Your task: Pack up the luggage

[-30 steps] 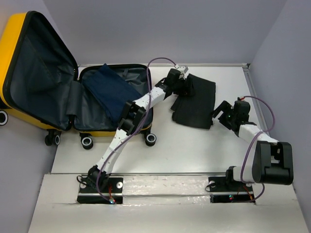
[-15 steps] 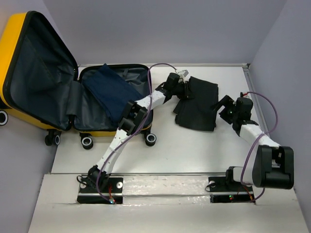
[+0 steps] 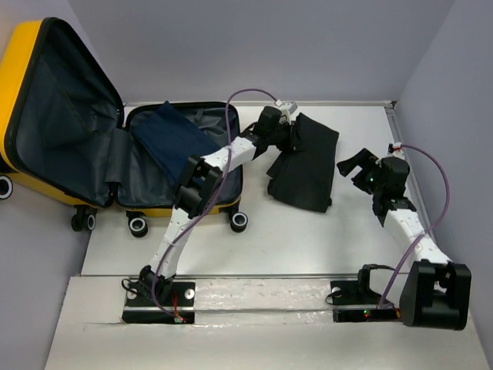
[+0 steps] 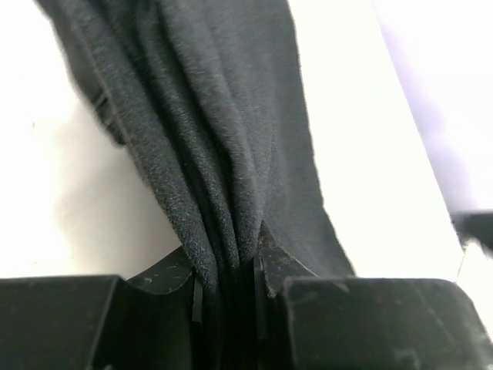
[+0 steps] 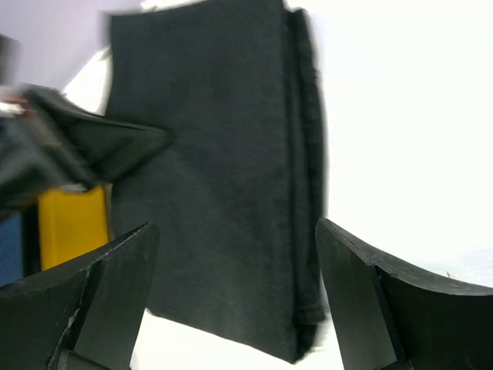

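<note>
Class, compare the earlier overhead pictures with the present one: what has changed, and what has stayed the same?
The left gripper closed on the black garment at its left edge, bunching the cloth. The right gripper, open, rose higher, still to the right of that garment. Unchanged: the open luggage and the navy garment lying inside it.

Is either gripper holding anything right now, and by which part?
The left gripper pinches the folded black fabric garment by a bunched fold at its left edge; the right gripper holds nothing.

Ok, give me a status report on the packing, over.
Left gripper shut on black garment. Right gripper open, short of it. Luggage open, navy garment inside. Left arm crosses luggage's near corner.
</note>
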